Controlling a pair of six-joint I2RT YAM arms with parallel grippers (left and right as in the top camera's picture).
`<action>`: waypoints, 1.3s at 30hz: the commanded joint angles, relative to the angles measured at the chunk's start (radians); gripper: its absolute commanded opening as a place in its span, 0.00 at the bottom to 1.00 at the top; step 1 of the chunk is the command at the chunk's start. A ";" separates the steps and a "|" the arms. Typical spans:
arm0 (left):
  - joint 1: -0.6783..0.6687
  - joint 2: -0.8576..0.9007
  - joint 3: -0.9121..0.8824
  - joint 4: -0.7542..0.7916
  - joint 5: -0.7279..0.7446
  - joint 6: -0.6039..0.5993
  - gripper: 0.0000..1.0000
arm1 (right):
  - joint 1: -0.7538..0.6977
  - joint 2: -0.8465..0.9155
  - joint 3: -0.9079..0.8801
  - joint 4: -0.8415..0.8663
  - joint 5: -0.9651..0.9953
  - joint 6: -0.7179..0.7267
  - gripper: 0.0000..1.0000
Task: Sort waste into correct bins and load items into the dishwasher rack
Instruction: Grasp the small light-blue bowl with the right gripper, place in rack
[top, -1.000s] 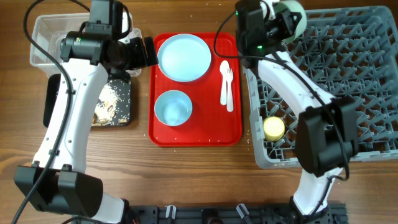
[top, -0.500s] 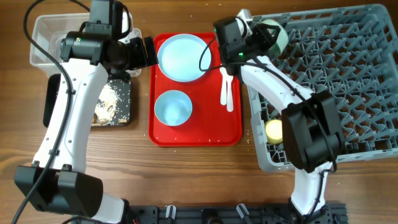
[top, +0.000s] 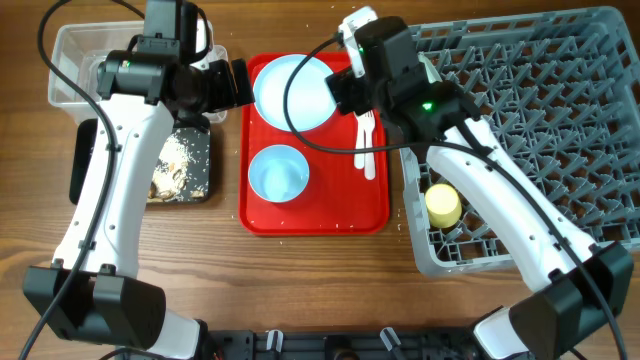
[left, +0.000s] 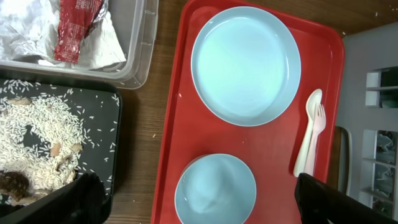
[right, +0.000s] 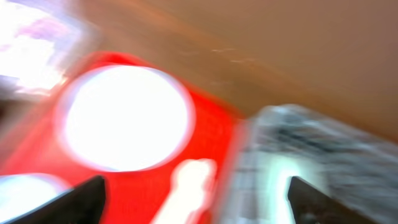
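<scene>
Swinging off the dishwasher rack (top: 540, 100) within the last second, the right arm had come across toward the counter's middle, and its right pincer (right: 202, 202) hung over the red serving tray (top: 315, 215), its fingers spread wide apart with nothing between them (that wrist view was badly smeared). The arm's black housing covered the right rim of the plate (top: 290, 95) and the far ends of the white fork (left: 319, 121) and spoon (left: 308, 137), which lay side by side, touching, along the tray's right side.

The left arm had not shifted. Its left pincer (left: 199, 202) also stood apart and empty, hovering at the tray's left rim just beside the plate. A pale-blue bowl (top: 278, 172) sat upright on the tray, nearer the counter's front edge than the plate.

Toward the far-left corner stood the clear tub (top: 70, 45), holding crumpled napkins (left: 25, 31) and the red sauce packet (left: 78, 28). Just in front of it lay the black tray (top: 195, 165), strewn with rice-like food scraps (left: 37, 137).

The rack filled the counter's right side, close to the red tray's right edge. A yellow cup (top: 442, 205) lay among its pegs near the front-left corner of the rack, clear of the right arm.
</scene>
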 joint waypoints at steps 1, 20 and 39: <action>0.003 -0.011 0.010 0.003 -0.006 0.002 1.00 | 0.002 0.057 -0.064 -0.010 -0.334 0.429 0.84; 0.003 -0.011 0.010 0.003 -0.005 0.002 1.00 | 0.114 0.359 -0.154 0.024 -0.338 0.728 0.09; 0.003 -0.011 0.010 0.003 -0.006 0.002 1.00 | -0.059 -0.500 -0.152 -0.544 0.819 0.465 0.04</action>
